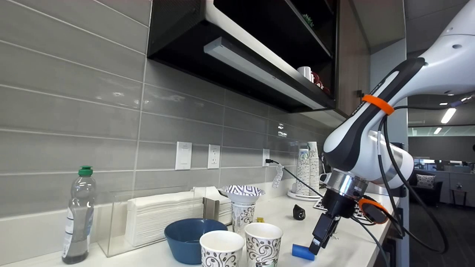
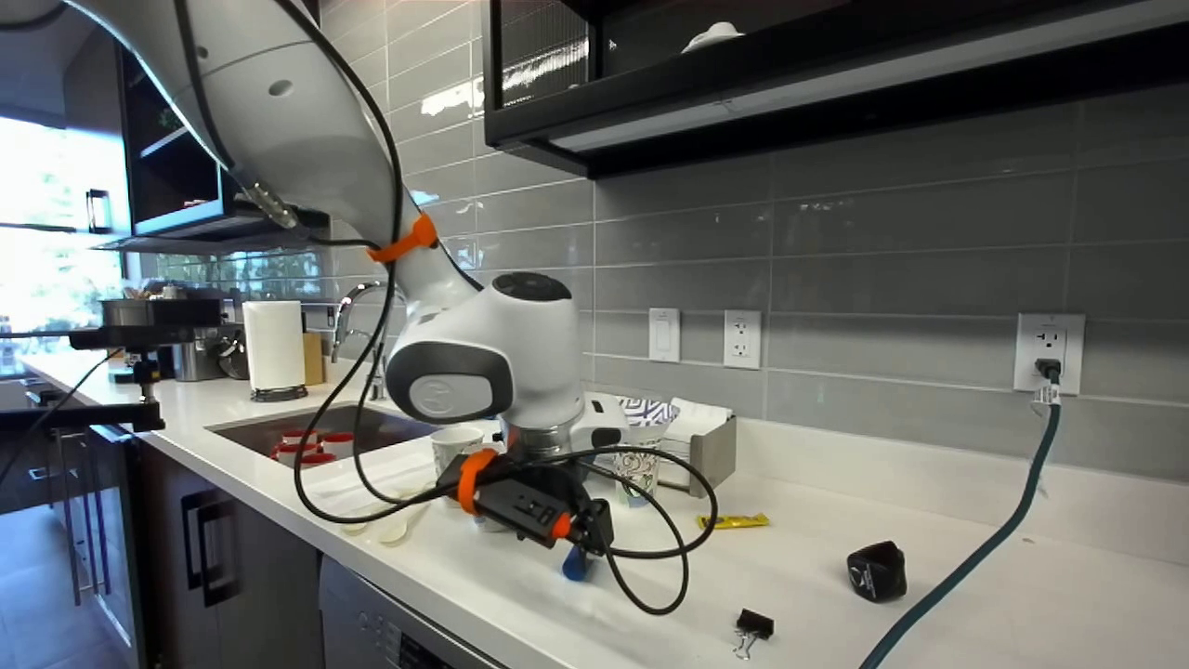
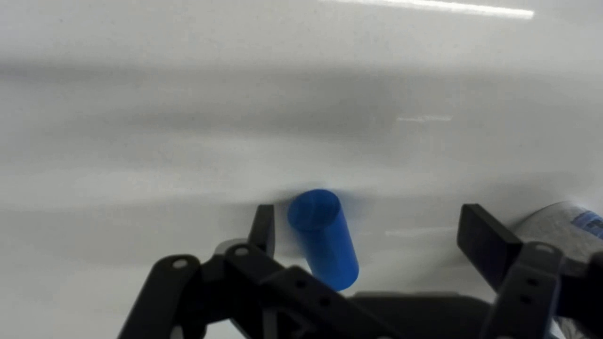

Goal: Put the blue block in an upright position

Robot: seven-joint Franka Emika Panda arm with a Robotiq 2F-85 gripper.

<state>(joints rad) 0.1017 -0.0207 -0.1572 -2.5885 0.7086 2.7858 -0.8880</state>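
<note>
Small bright blue cylindrical block (image 3: pixel 330 245): on its side on the glossy white countertop (image 1: pixel 347 248); in the wrist view it shows in the gap of the black two-finger pincer (image 3: pixel 365 221); not upright yet.
Rolling: the round side could run off if one finger lands first; the block sits much nearer the finger toward the left of the wrist view — an uncentred squeeze would likely cause just that.
Skewed axis: the block slants slightly in the gap; gripped so, it may come up crooked, meet the countertop on its edge and topple on release.
White paper cup with dark swirl print (image 1: pixel 263 244): stands near the block; a finger straying that way, or the turned block, could knock it.
Pincer: spread wide, the gap far broader than the block; it grasps nothing.
Contact: in the wrist view a narrow strip of countertop parts the nearer fingertip from the block; in an exterior view the two overlap — a light touch I cannot tell.
</note>
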